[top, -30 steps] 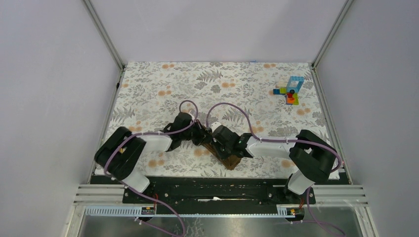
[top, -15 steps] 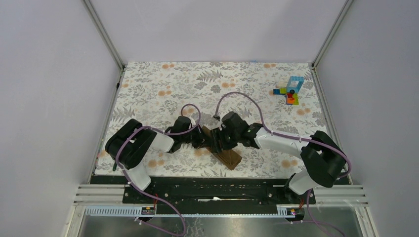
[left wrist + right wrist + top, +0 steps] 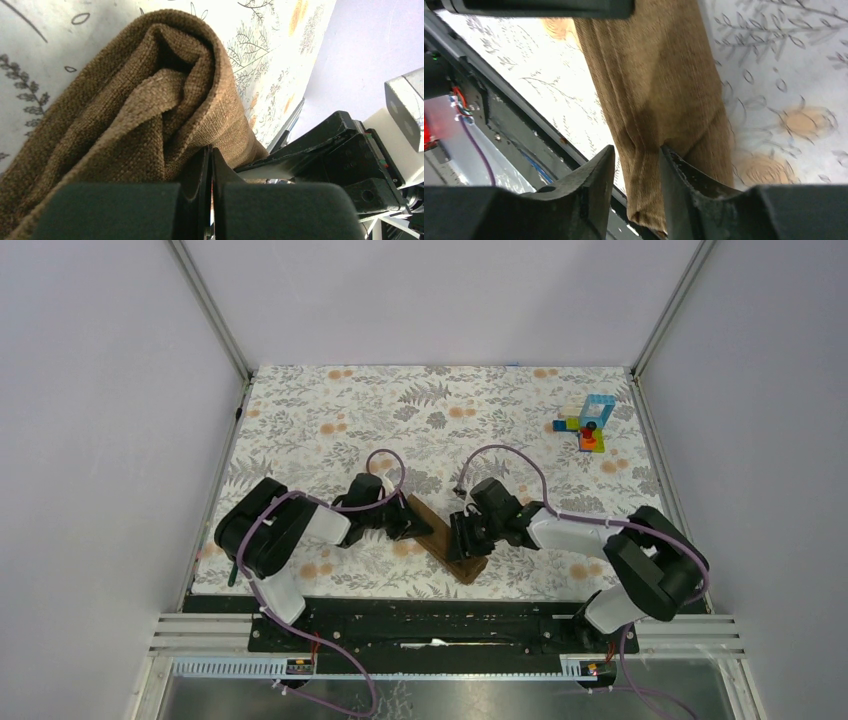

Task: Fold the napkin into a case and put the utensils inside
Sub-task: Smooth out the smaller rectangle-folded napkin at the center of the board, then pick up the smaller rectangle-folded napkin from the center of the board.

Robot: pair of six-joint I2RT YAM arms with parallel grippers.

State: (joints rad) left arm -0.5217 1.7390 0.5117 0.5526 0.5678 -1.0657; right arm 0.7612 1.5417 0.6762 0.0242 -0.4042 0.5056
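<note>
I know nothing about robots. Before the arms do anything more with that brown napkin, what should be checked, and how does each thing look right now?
1. Left pincer shut on one end of the napkin: ok, the cloth bunches up at its closed tips.
2. Right pincer gripping the napkin: cannot tell; its fingers stand apart on either side of one long edge of the strip near its other end.
3. Napkin folded into a narrow strip: ok.
4. Cutlery in sight and ready: not ok, only a dark handle shows at the table's left edge, by the left arm.
5. Toy blocks out of the arms' way: ok, off in the far corner.
6. Table cover lying flat: ok.
</note>
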